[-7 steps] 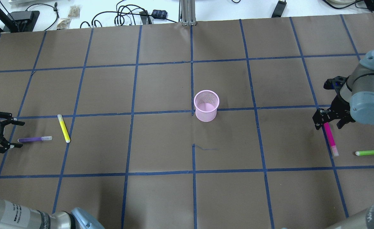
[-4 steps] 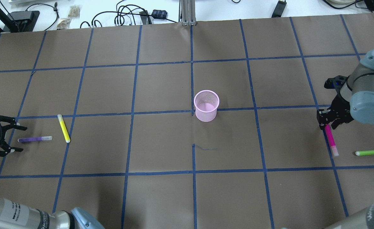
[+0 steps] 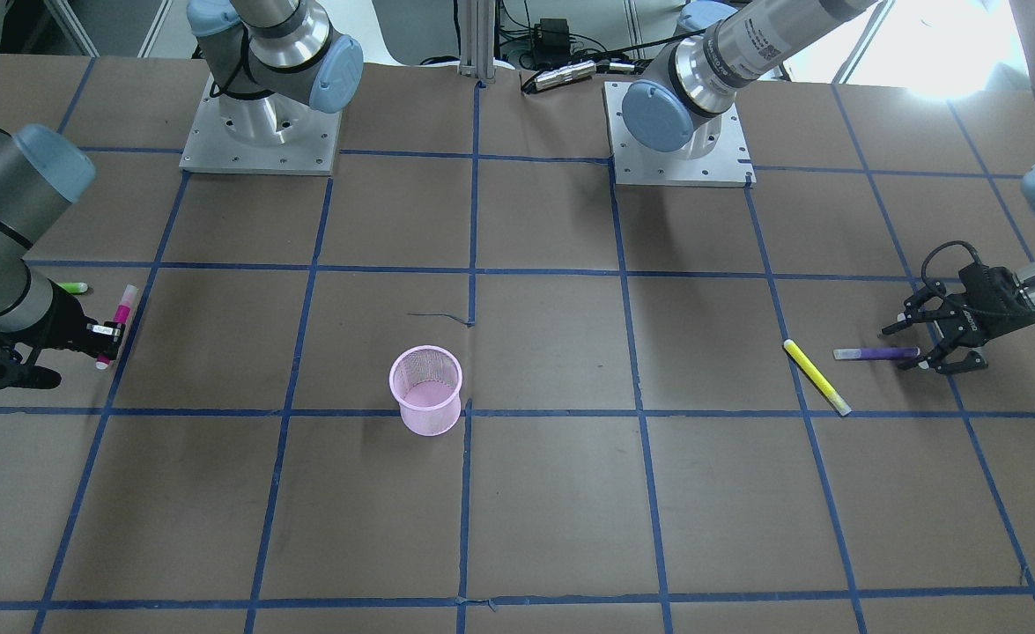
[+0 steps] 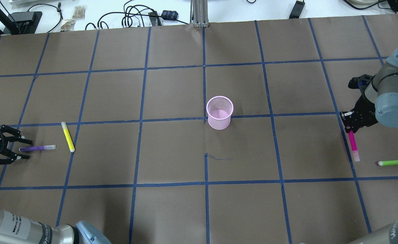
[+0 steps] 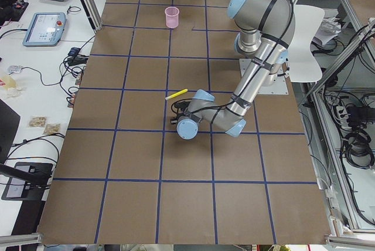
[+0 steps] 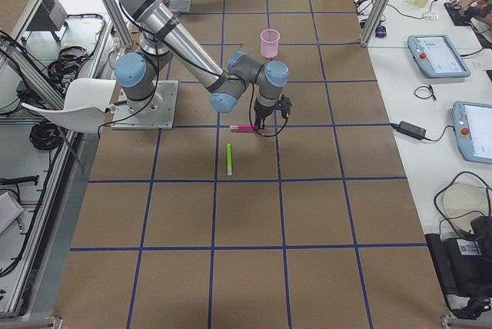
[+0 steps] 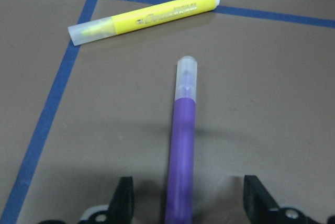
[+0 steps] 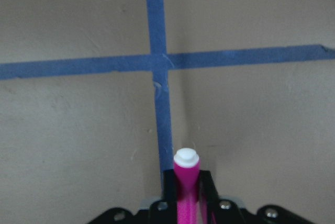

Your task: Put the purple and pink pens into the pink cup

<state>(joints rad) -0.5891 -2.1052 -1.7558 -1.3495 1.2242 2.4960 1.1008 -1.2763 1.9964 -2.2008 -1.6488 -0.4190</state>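
Note:
The pink mesh cup (image 4: 220, 113) stands upright near the table's middle, also in the front view (image 3: 426, 392). The purple pen (image 4: 38, 148) lies flat at the left. My left gripper (image 4: 27, 149) is open, its fingers on either side of the pen's near end. The left wrist view shows the purple pen (image 7: 183, 145) running between the two spread fingers (image 7: 123, 203). My right gripper (image 4: 349, 127) is shut on the upper end of the pink pen (image 4: 353, 144), at the right. In the right wrist view the pink pen (image 8: 186, 182) is clamped between the jaws.
A yellow pen (image 4: 67, 136) lies just right of the purple pen, apart from it. A green pen (image 4: 396, 162) lies right of the pink pen. Blue tape lines grid the brown table cover. Cables and boxes lie along the far edge.
My left gripper has come down, so its open fingers now straddle the purple pen's end. My right gripper has shut on the pink pen and shifted slightly away, drawing the pen with it.

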